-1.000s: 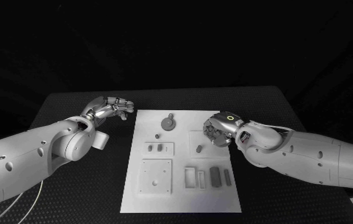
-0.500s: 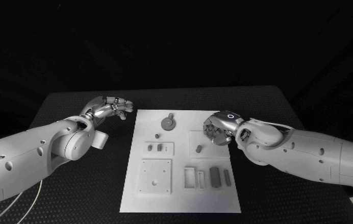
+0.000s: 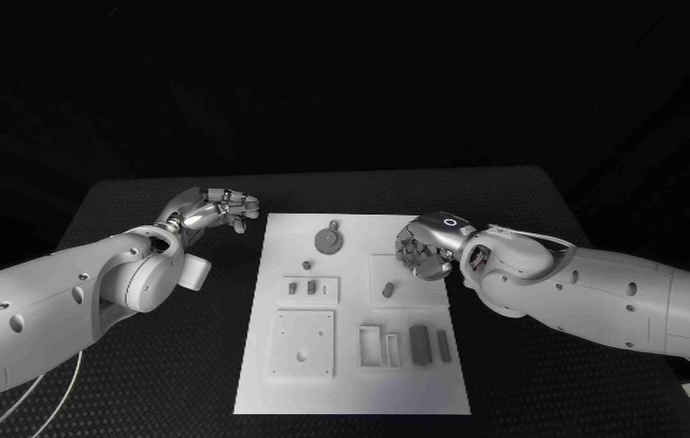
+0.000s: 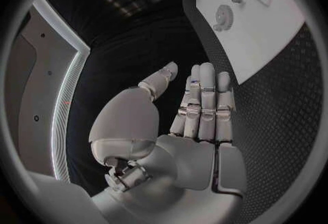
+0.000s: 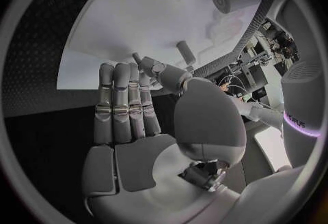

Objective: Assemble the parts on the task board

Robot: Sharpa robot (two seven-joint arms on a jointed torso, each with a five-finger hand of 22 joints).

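This place looks like a robotics laboratory or a test room, not a home. A flat black table with a dotted, perforated-looking surface stands in front of a fully dark background, and on it lies a white rectangular task board with small grey parts set in shallow recesses, as on a test bench. At the edge of the right wrist view there is a cluttered rack of cables and equipment, and the left wrist view shows a grey wall panel with a pale strip along it.

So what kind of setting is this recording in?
Most likely a robotics lab test bench: a black table in a dark room, a white task board with small parts, and two robot hands, left and right.
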